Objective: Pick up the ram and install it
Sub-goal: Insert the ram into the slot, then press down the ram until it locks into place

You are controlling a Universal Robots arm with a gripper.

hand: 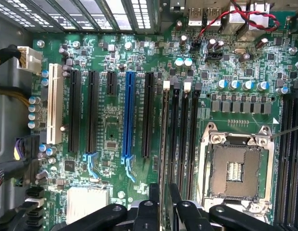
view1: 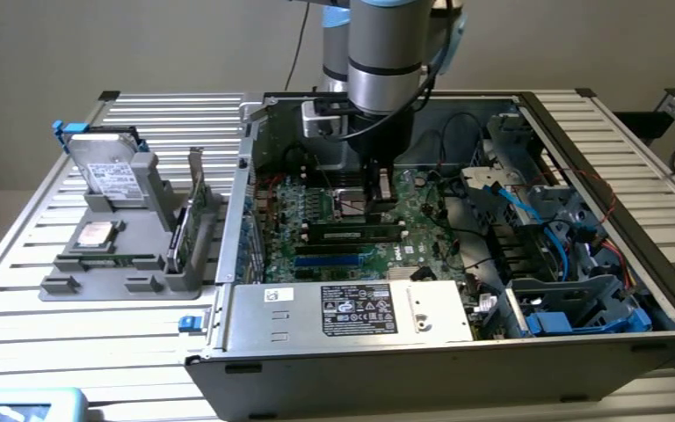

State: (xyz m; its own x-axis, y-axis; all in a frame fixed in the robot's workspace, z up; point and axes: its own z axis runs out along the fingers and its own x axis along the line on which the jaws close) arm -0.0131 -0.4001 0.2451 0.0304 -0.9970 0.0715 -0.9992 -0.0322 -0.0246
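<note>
The ram (hand: 163, 144) shows edge-on as a thin strip standing in the memory slot furthest from the empty processor socket (hand: 235, 171), below a white latch (hand: 166, 85). My gripper (hand: 163, 198) hangs straight over the strip's near end. Its two dark fingers (hand: 153, 199) stand a little apart on either side of the strip, so the gripper is open. In the exterior view the gripper (view1: 376, 207) reaches down into the open computer case (view1: 619, 352), low over the green motherboard (view1: 420, 230), and the slot with the long dark ram shows just in front of the fingers.
Blue and black cables (view1: 537, 220) crowd the case's side on the exterior view's right. A grey rack (view1: 120, 264) on the exterior view's left holds a hard drive (view1: 109, 171) and an upright card (view1: 193, 220).
</note>
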